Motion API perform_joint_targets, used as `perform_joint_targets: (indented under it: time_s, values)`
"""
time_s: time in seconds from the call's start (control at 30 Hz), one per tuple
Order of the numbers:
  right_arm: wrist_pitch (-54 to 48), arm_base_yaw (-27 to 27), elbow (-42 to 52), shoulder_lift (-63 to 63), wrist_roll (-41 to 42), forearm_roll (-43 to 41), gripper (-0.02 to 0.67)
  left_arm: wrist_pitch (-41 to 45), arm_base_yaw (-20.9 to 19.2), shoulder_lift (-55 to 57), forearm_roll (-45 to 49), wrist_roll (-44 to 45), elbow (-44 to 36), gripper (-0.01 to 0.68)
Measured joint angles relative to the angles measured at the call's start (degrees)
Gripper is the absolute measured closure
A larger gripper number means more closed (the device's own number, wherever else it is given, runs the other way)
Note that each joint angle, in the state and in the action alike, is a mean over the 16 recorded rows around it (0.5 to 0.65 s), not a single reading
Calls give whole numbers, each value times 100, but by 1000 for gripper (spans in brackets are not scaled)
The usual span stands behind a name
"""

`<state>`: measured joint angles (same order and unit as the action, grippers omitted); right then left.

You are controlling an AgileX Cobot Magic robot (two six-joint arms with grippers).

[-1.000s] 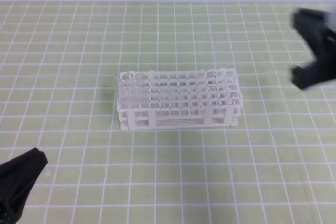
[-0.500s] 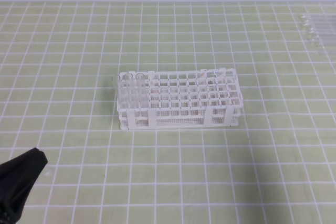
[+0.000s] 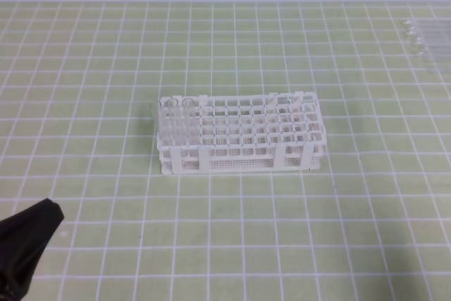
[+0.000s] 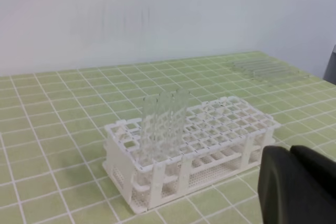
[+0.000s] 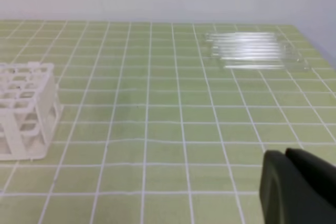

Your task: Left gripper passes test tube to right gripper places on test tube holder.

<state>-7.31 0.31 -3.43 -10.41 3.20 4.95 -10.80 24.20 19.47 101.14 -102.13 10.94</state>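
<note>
Resting at the desk's (image 3: 84, 68) near left corner, the left claw (image 3: 28, 244) is closed and holds nothing. The test tube holder (image 3: 239, 135) stands mid-desk with three clear tubes (image 4: 164, 124) upright in its left end. At the far right corner loose tubes (image 3: 426, 40) lie together; the right claw (image 5: 299, 187), seen only by its own camera, is closed and empty.
</note>
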Motion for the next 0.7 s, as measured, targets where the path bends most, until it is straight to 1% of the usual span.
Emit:
perform_joint_targets:
  time_s: [0.37,0.7]
  values:
    - [-497,3,333,933,-109,190,666,4,0,3,13,1,1,674]
    - [-863,3,348,1101,-294,255,666,-6,0,-3,-13,-1,-1,674]
